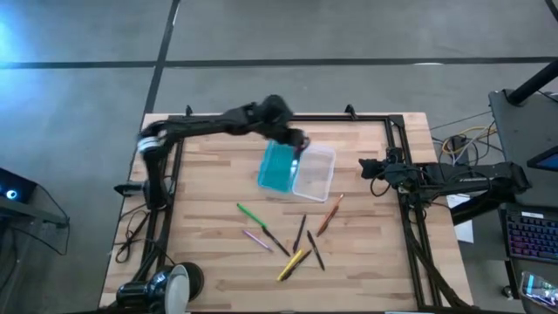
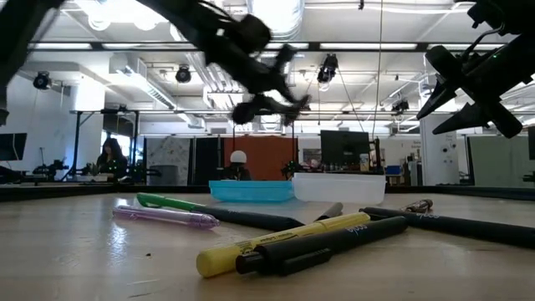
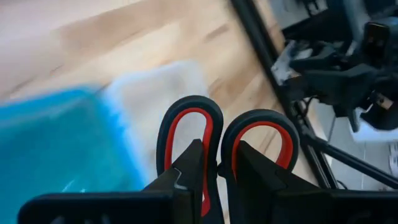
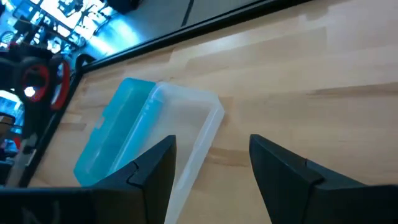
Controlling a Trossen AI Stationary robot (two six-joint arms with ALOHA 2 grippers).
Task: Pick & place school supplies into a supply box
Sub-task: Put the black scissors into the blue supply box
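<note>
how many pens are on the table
6 at least, all in front of the box: green pen, pink pen, orange pen, yellow pen, dark pen, second dark pen; more may hide.

Lighting: bright overhead ceiling fixtures (image 2: 276, 12) w/ glare in low view; arms there in silhouette. Blue glare at corner of high view. Left wrist view motion-blurred: supply box (image 3: 56, 149) smeared, scissors (image 3: 224, 140) sharp. Low view: near pens (image 2: 284, 242) soft, bkgd room clearer. Shadows on table (image 1: 209, 262) faint.
</note>
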